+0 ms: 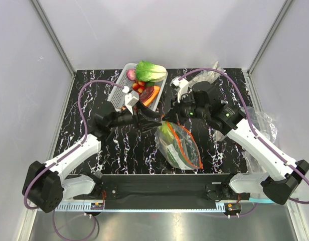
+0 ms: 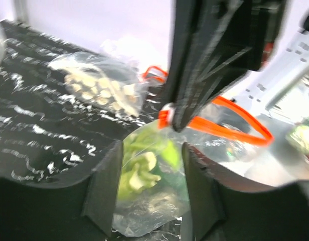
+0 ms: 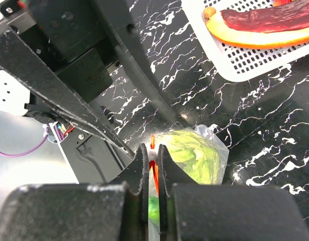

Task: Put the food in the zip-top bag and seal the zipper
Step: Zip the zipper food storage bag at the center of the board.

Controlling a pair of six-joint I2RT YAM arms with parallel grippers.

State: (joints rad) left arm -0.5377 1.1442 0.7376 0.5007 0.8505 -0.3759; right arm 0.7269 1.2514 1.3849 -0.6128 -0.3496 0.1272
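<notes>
I'm seeing the green food (image 3: pixel 192 150) already lying inside the zip-top bag (image 1: pixel 178 146) at five o'clock from the tabletop's (image 1: pixel 129 155) centre, my right end effector (image 3: pixel 152 165) pinching the zipper (image 2: pixel 214 128), my left end effector (image 2: pixel 152 150) half open and closing, the mouth gaping unsealed.

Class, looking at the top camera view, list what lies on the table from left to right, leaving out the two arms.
white basket → zip-top bag → wrinkly clear bag
</notes>
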